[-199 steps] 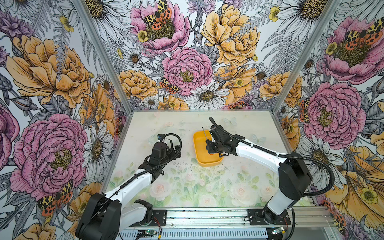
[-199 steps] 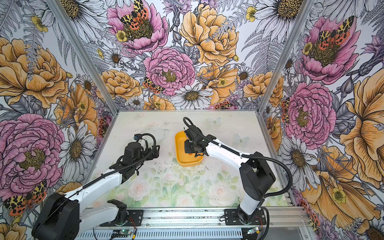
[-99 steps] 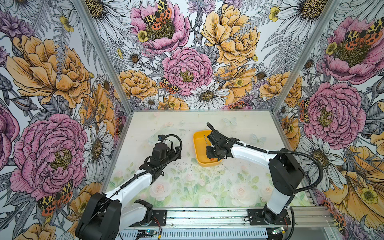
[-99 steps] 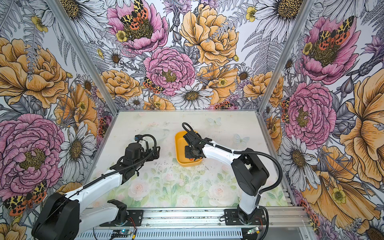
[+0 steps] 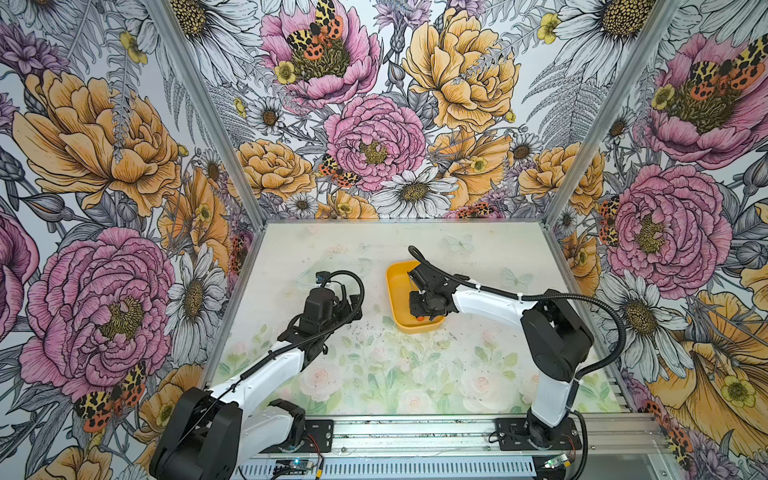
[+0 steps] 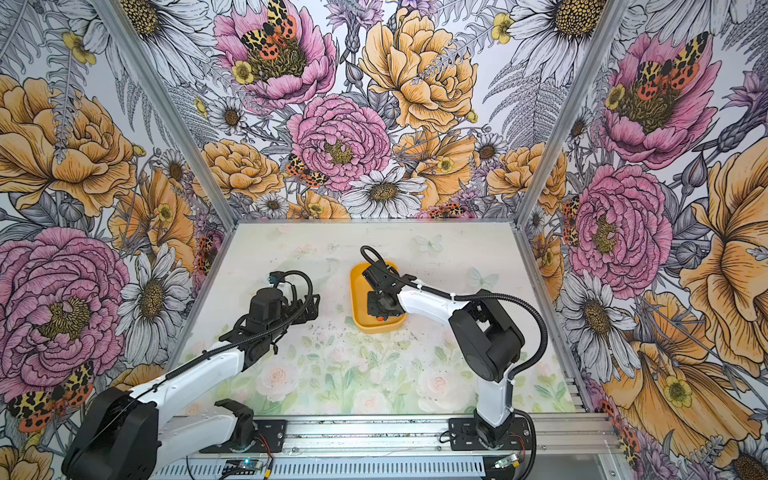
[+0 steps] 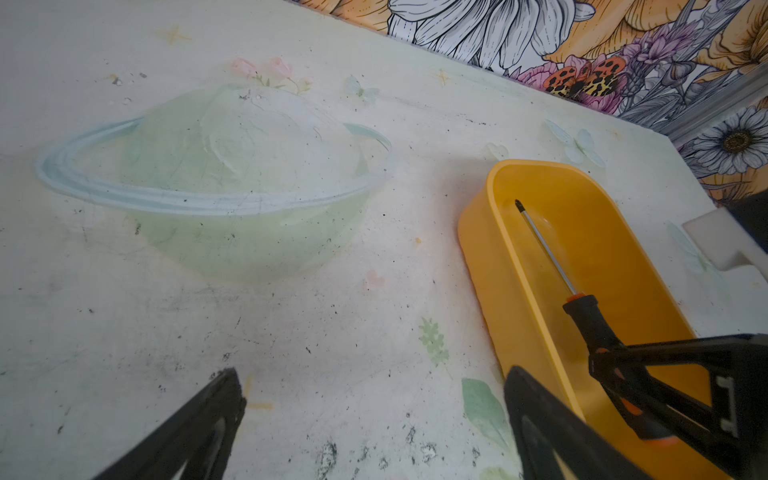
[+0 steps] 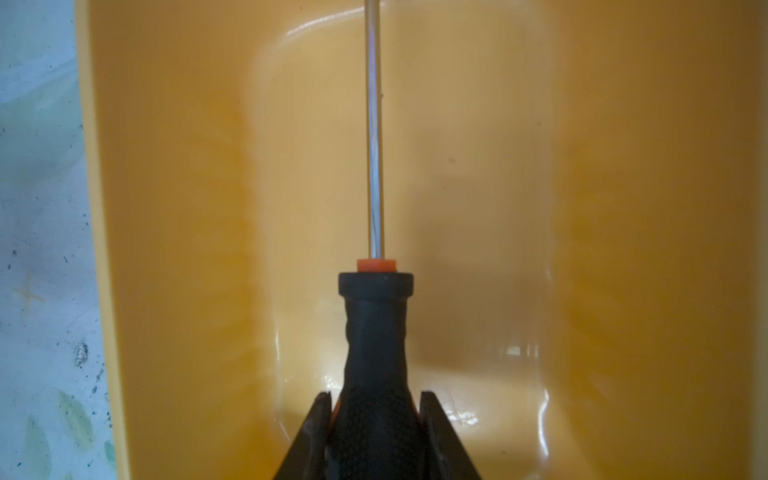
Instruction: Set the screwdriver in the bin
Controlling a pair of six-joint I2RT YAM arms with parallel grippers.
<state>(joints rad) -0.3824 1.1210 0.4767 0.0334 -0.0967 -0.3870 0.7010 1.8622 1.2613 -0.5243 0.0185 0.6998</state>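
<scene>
The yellow-orange bin (image 5: 392, 291) (image 6: 356, 296) stands mid-table. My right gripper (image 8: 376, 399) is down inside it, shut on the black handle of the screwdriver (image 8: 376, 332). The thin shaft runs along the bin's length toward its far end, as the left wrist view shows: screwdriver (image 7: 588, 318), bin (image 7: 486, 266), right gripper (image 7: 602, 361). Whether the screwdriver touches the bin floor I cannot tell. In both top views only its orange end cap (image 5: 420, 318) (image 6: 380, 319) peeks out under the wrist. My left gripper (image 7: 374, 374) (image 5: 353, 301) hovers open over bare table left of the bin, holding nothing.
A faded ringed-planet print (image 7: 232, 178) marks the table mat beyond the left gripper, and dark specks dot the mat. Flowered walls close the table on three sides. An aluminium rail (image 5: 415, 432) carrying both arm bases runs along the front.
My right gripper has come down and toward the near end of the bin with the screwdriver, its elbow swinging inward. The left arm has not moved.
</scene>
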